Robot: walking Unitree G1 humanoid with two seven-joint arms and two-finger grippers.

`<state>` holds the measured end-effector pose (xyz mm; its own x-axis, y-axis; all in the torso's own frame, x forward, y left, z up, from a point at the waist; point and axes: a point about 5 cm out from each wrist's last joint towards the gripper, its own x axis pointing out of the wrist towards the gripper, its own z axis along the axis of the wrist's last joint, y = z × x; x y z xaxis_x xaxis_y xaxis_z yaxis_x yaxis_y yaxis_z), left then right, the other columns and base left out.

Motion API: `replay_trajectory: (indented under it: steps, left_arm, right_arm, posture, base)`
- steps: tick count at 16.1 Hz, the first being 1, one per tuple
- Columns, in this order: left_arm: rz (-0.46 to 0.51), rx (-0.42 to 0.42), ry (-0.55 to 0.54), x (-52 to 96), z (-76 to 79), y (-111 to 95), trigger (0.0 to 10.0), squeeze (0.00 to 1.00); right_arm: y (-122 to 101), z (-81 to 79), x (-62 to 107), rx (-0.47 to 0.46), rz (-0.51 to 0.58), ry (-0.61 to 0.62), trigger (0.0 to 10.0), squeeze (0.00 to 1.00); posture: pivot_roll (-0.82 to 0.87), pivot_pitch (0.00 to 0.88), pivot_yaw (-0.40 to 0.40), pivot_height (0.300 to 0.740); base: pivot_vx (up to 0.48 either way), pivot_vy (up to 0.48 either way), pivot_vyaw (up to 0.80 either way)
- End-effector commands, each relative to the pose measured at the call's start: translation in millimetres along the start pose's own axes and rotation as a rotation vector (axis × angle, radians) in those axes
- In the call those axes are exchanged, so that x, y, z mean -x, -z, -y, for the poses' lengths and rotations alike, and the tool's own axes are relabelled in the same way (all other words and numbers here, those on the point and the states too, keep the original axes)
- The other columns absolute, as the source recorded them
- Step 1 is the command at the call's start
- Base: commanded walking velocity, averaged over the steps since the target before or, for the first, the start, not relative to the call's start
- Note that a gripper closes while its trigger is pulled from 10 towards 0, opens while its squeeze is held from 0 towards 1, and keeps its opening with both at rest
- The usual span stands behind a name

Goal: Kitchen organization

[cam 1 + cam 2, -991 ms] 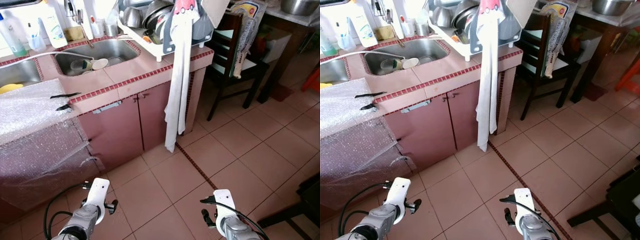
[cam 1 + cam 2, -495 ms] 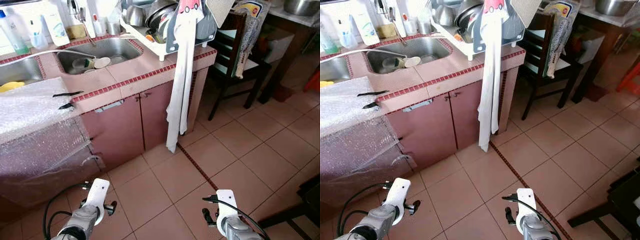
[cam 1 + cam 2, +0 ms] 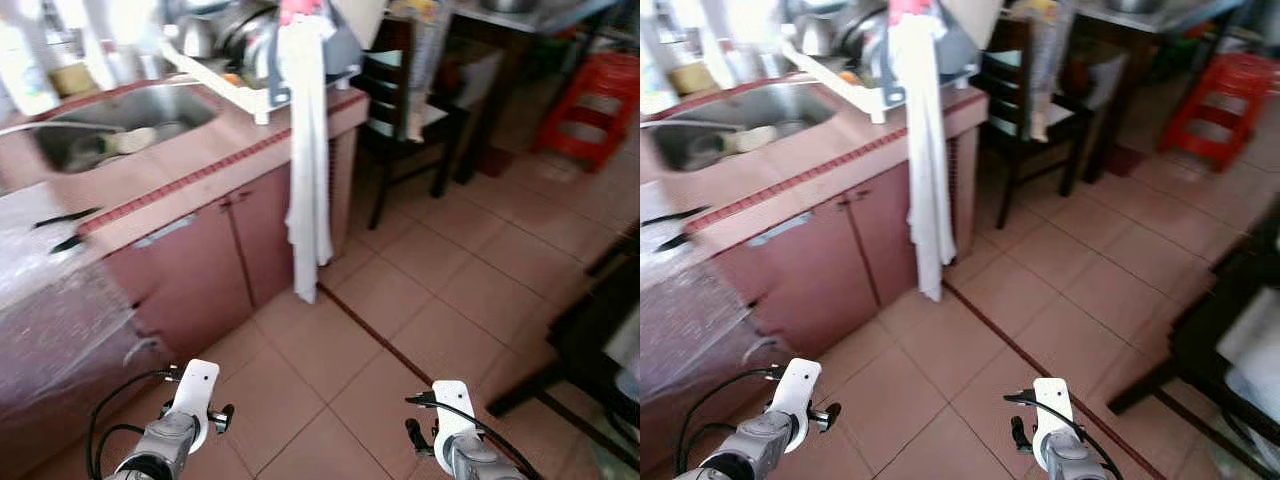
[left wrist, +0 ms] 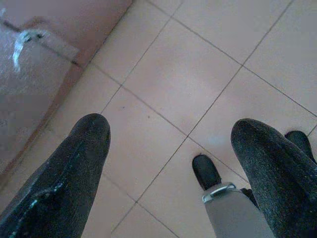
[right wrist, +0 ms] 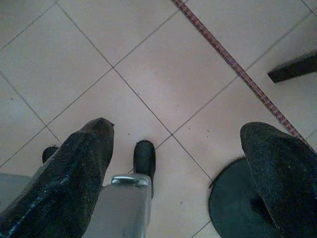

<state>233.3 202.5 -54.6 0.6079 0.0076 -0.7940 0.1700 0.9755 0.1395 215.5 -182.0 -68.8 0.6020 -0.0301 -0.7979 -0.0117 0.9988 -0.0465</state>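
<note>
A pink tiled counter (image 3: 200, 170) with a steel sink (image 3: 110, 125) holding dishes stands at the upper left. A full dish rack (image 3: 250, 60) sits on its right end, and a long white towel (image 3: 308, 180) hangs down from there. Both arms hang low over the floor tiles. In the wrist views my left gripper (image 4: 168, 134) and my right gripper (image 5: 178, 134) are both open, with floor tile and parts of a grey, black-footed base between the fingers. The picture is somewhat blurred.
Bubble wrap (image 3: 50, 300) covers the counter's left part. A dark wooden chair (image 3: 400, 110) stands right of the counter, and a red stool (image 3: 585, 100) at the far right. Dark furniture legs (image 3: 580, 340) stand close on my right. Tiled floor (image 3: 380, 300) lies ahead.
The camera has swung to the right: the counter and sink slid left in the picture and the red stool came into view. Both arms hang as before.
</note>
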Motion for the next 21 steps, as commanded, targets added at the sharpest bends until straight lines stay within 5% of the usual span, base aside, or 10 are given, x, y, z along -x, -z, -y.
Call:
replay_trajectory:
  steps: [1, 4, 14, 21]
  left_arm:
    - [-0.004, -0.013, -0.002, 0.3, -1.7, 0.6, 10.0, 0.0]
    - [-0.002, -0.017, 0.001, 0.3, -1.7, 0.3, 10.0, 0.0]
    - [0.005, -0.038, 0.019, 0.3, -0.5, -0.6, 10.0, 0.0]
    - [0.003, -0.048, 0.023, 0.3, -0.5, -0.4, 10.0, 0.0]
  right_arm:
    - [4.1, 0.7, 0.5, 0.007, -0.016, 0.008, 10.0, 0.0]
    - [5.0, 0.4, 0.6, 0.009, -0.018, 0.007, 10.0, 0.0]
    - [7.9, 0.9, 1.0, 0.013, -0.025, 0.008, 10.0, 0.0]
    - [11.3, 1.4, 1.5, 0.013, -0.034, 0.009, 10.0, 0.0]
  posture:
    - [-0.06, 0.031, 0.022, 0.74]
    - [-0.06, 0.033, 0.022, 0.74]
    - [-0.06, 0.033, 0.024, 0.74]
    - [-0.06, 0.035, 0.028, 0.74]
  base:
    - [0.0, 0.0, -0.76]
    - [0.0, 0.0, -0.76]
    - [0.0, 0.0, 0.0]
    - [0.0, 0.0, -0.72]
